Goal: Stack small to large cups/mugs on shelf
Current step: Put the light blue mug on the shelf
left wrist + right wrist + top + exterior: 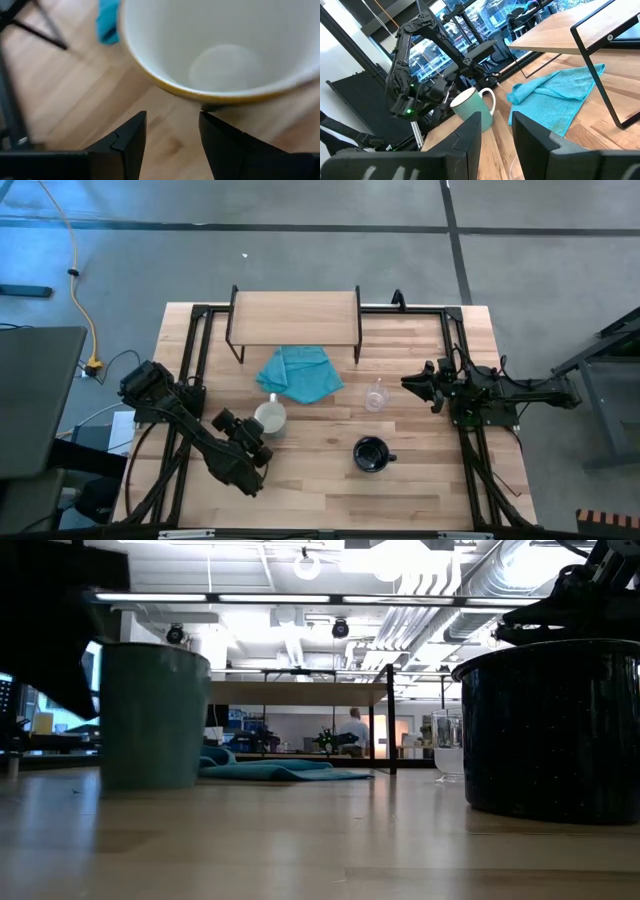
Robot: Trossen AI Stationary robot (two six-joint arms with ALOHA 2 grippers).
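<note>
From above, the shelf [294, 317] was seen standing at the far edge of the wooden table [320, 485], with a turquoise cloth [299, 373] lying partly under its front edge. The pale mug [270, 416] stood upright on the tabletop just in front of the cloth. The left gripper [262, 439] was placed just beside the mug, on its near side. The clear glass cup [376, 397] stood to the right of the cloth, and the black mug [371, 454] stood nearer the front, apart from both. The right gripper [412, 383] was held just beside the glass cup, not touching it.

At table height, the pale mug [152, 715] was seen on the left and the black mug [552, 730] large on the right. The glass cup [449, 746] showed just beside the black mug's edge. The cloth [272, 770] lay under the shelf [297, 692]. A person [352, 730] was seen far off in the room.

In the left wrist view, the left gripper [172, 131] was seen with its fingers [131, 137] apart and nothing between them. The pale mug's rim [220, 95] lay just ahead of the tips, its white inside visible.

In the right wrist view, the right gripper [496, 125] was seen with a gap between its fingers [470, 132] and nothing clamped. Beyond them the pale mug [473, 107] stood with its handle turned toward the cloth [559, 98], and the left arm [415, 75] rose behind it. A leg of the shelf [600, 75] was seen beside the cloth.
</note>
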